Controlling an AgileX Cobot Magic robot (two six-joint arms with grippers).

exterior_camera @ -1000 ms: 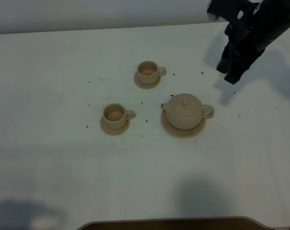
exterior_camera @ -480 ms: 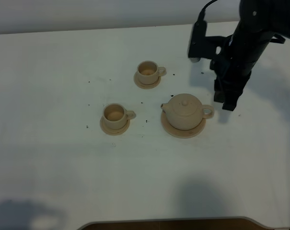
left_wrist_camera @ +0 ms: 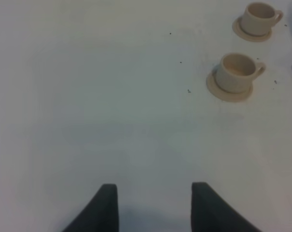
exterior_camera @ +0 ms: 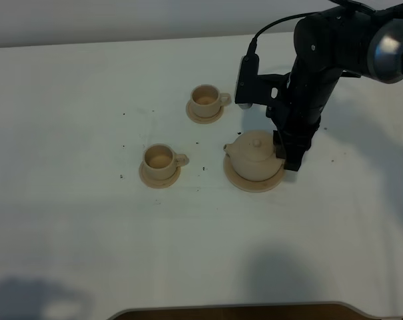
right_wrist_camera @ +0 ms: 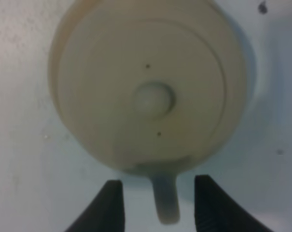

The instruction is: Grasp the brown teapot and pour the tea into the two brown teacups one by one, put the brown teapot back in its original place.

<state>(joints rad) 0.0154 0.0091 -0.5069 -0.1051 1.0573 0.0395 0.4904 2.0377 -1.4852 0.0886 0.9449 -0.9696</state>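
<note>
No writing can be read in any view.
The squat round beige-tan ceramic teapot (exterior_camera: 253, 157), the two small beige-tan ceramic teacups (exterior_camera: 204, 99) (exterior_camera: 158, 159) on their small round saucers, the white tabletop (exterior_camera: 88, 227) and the black robot arm (exterior_camera: 314, 73) all show plain surfaces; the dark specks scattered on the tabletop are not letters or numbers.

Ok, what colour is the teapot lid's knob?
Pale beige knob, slightly lighter than the tan lid; clearest in the right wrist view.

Right gripper (right_wrist_camera: 158, 207) has dropped astride the brown teapot (right_wrist_camera: 146, 87) handle.
</note>
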